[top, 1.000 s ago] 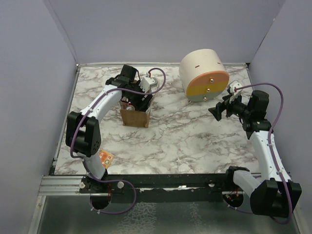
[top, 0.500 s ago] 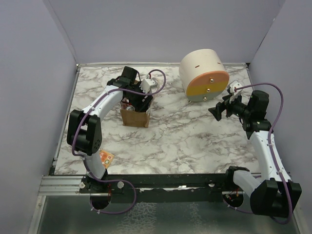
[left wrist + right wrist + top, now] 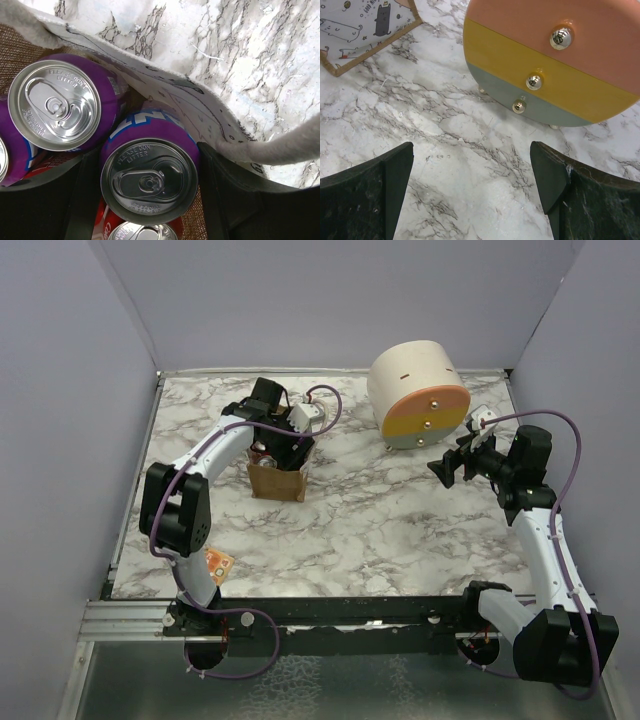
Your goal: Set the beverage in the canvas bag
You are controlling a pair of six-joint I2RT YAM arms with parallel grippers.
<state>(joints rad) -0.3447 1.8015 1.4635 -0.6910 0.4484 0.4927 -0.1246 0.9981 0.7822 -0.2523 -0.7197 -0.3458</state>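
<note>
3 purple cans stand upright inside the canvas bag (image 3: pixel 278 482), which sits toward the far-left corner of the marble table (image 3: pixel 400 530). The left gripper (image 3: pixel 149 200) reaches down into the bag, jaws pinching the beverage (image 3: pixel 150 175), the can nearest the bag's wall. The right gripper (image 3: pixel 470 165) hovers near the right edge, jaws spread, facing a round drawer cabinet (image 3: pixel 545 55).
</note>
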